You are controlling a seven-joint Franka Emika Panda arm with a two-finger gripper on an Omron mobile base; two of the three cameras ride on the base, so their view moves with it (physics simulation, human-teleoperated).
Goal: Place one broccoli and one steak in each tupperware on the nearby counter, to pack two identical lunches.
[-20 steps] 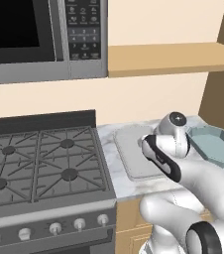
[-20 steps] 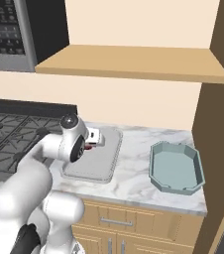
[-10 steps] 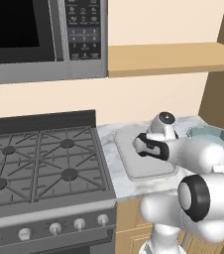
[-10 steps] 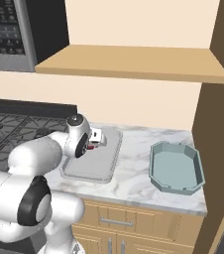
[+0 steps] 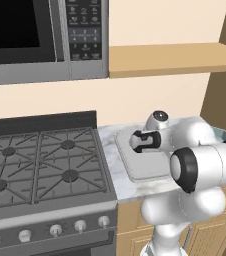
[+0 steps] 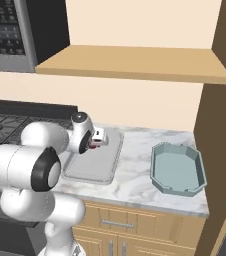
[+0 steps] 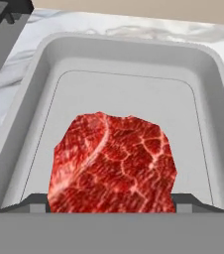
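On the white-grey marbled stone surface (image 6: 135, 175), the pale grey rounded-corner rectangular tray (image 6: 97, 167) lies at the left end, just beside the black gas stove (image 5: 40, 165). The smaller pale teal cut-corner container (image 6: 177, 170) sits apart from it, near the right edge by the dark wooden side panel (image 6: 220, 125). A plain wooden shelf (image 6: 135, 62) runs above both, and a microwave with a keypad (image 5: 45, 40) hangs over the stove.

The claw (image 6: 96, 141) hangs over the grey tray, nearer its back edge. In the hand view a marbled red raw steak (image 7: 114, 166) sits between the two dark finger tips, which flank its lower sides; the claw is spread wide around the meat and pinches it, with the grey tray's floor (image 7: 124, 94) showing behind.

In the left base view the white arm's big joints cover the right part of the surface and nearly all of the teal container, of which only a sliver of rim (image 5: 225, 136) shows. In the right base view the arm hides the tray's left edge, and the steak is only a small red speck (image 6: 91, 145) by the wrist. The steak's lower edge is cut off in the hand view.
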